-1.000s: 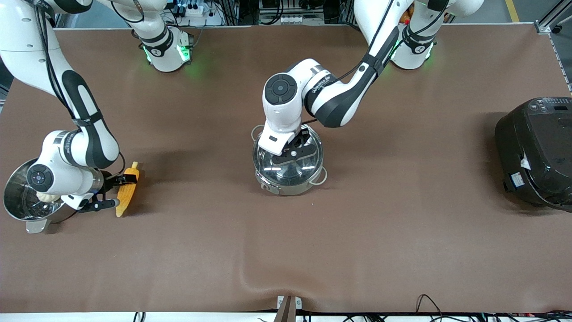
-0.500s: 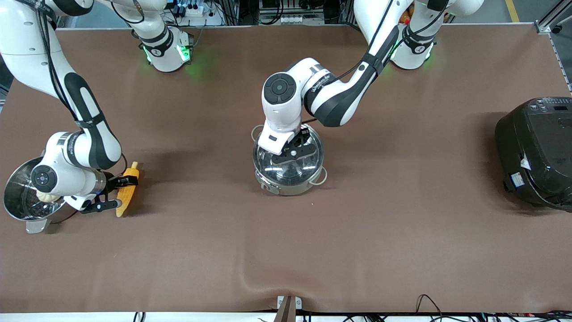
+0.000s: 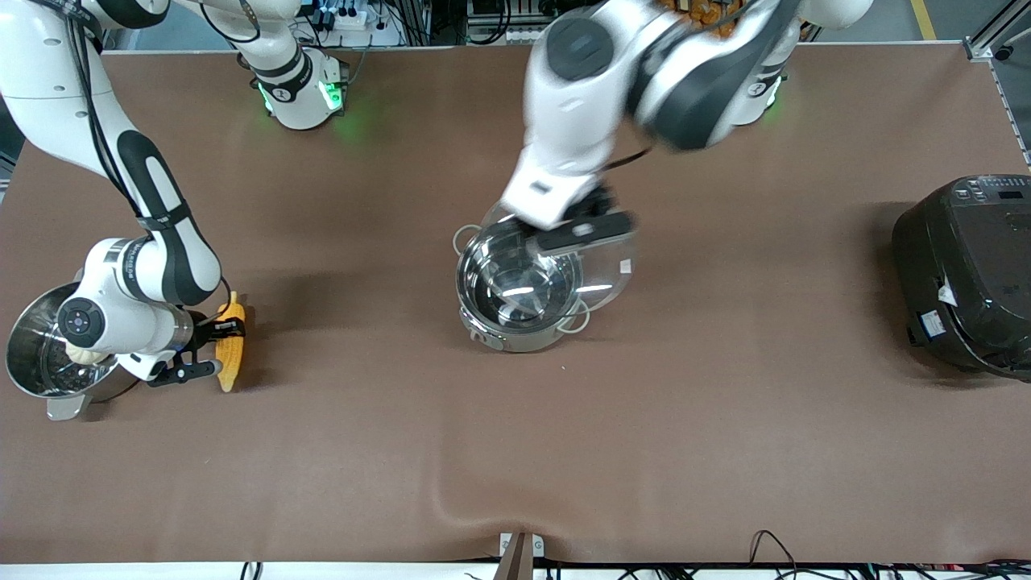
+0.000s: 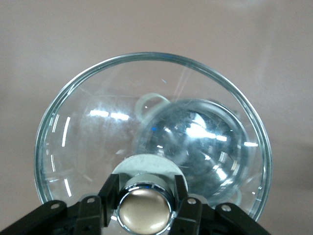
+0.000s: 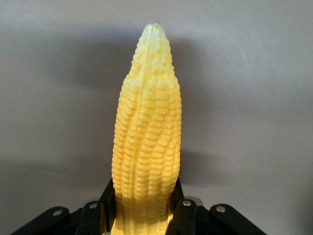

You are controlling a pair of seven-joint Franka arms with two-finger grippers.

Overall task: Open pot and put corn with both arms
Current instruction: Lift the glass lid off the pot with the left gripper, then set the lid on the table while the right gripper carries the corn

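The steel pot (image 3: 515, 300) with wire loop handles stands open mid-table, its inside smooth and empty. My left gripper (image 3: 581, 231) is shut on the copper-coloured knob (image 4: 144, 214) of the glass lid (image 3: 606, 262). It holds the lid in the air, tilted, over the pot's rim toward the left arm's end. The pot (image 4: 195, 142) shows through the lid (image 4: 88, 132) in the left wrist view. My right gripper (image 3: 207, 348) is closing on the yellow corn (image 3: 230, 342), low at the table. The corn (image 5: 146, 142) points away from the fingers (image 5: 188, 208).
A steel pot with flat tab handles (image 3: 36, 366) holds a cream bun (image 3: 82, 355), right beside my right wrist. A big black rice cooker (image 3: 966, 274) stands at the left arm's end. The brown table cover has a fold (image 3: 483, 499) near its front edge.
My left arm has lifted the lid off the pot, up and toward the left arm's end. The corn has turned a little in my right gripper.
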